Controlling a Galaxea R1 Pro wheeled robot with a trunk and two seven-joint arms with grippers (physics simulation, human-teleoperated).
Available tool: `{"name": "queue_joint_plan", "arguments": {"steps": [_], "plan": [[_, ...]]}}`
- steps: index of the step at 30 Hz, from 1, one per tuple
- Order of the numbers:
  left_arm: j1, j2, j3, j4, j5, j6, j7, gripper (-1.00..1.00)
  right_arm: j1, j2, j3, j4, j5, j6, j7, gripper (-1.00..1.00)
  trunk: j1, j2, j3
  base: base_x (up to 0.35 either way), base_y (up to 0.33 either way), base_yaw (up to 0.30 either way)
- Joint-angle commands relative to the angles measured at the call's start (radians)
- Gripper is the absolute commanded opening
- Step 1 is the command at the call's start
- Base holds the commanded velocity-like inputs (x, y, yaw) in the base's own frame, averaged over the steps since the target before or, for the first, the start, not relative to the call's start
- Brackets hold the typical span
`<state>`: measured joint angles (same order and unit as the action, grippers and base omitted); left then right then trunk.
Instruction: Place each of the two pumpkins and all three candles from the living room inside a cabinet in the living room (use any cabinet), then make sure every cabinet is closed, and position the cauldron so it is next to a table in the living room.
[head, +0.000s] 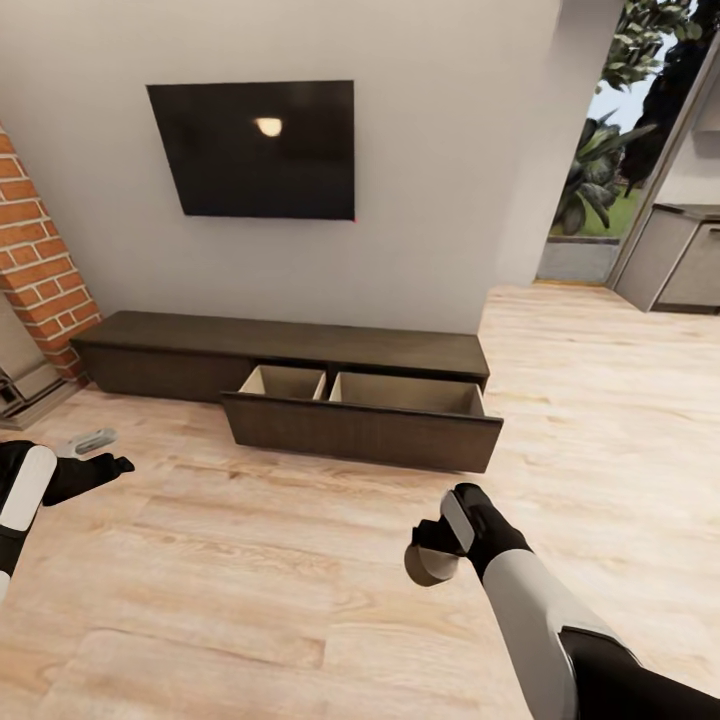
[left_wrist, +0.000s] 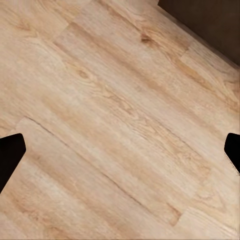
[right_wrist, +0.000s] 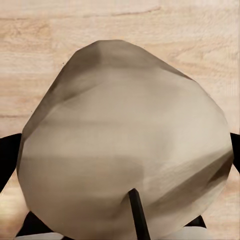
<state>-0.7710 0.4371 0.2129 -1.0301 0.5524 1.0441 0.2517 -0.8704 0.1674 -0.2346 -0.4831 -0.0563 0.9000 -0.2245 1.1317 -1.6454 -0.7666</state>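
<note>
Head view: right gripper (head: 428, 560) closed on one squat pale grey-green candle (head: 432, 566), carried low and short of the long low dark-brown wooden cabinet (head: 290, 345), presumably for dropping into its one pulled-out drawer (head: 362, 418) with two pale compartments ahead; left gripper (head: 105, 464) apart at the far side. Left wrist view: two dark fingertips (left_wrist: 10, 155) spread wide over pale plank floor (left_wrist: 115, 125), nothing between, kept free. Right wrist view: one candle (right_wrist: 125, 145) with dark wick (right_wrist: 139, 212), clamped between two dark fingers (right_wrist: 9, 155).
</note>
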Motion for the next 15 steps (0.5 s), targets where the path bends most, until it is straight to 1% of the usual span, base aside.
{"name": "queue_joint_plan", "arguments": {"steps": [1,7,15], "plan": [[-0.001,0.000,0.000,0.000,0.011,0.003,0.009,1.00,-0.001,0.002,-0.005,-0.002,-0.007,0.002,-0.007,-1.00,0.001,0.000,-0.001,0.315,0.063,0.000],[-0.001,0.000,0.000,0.001,0.011,0.003,0.009,1.00,-0.001,0.007,-0.005,-0.002,-0.008,-0.001,-0.007,-1.00,0.001,0.000,-0.001,0.318,0.088,0.000],[-0.001,0.000,0.000,0.001,0.011,0.003,0.009,1.00,-0.001,0.007,-0.005,-0.006,-0.012,-0.004,-0.003,-1.00,0.001,0.000,-0.001,0.319,0.149,0.000]]}}
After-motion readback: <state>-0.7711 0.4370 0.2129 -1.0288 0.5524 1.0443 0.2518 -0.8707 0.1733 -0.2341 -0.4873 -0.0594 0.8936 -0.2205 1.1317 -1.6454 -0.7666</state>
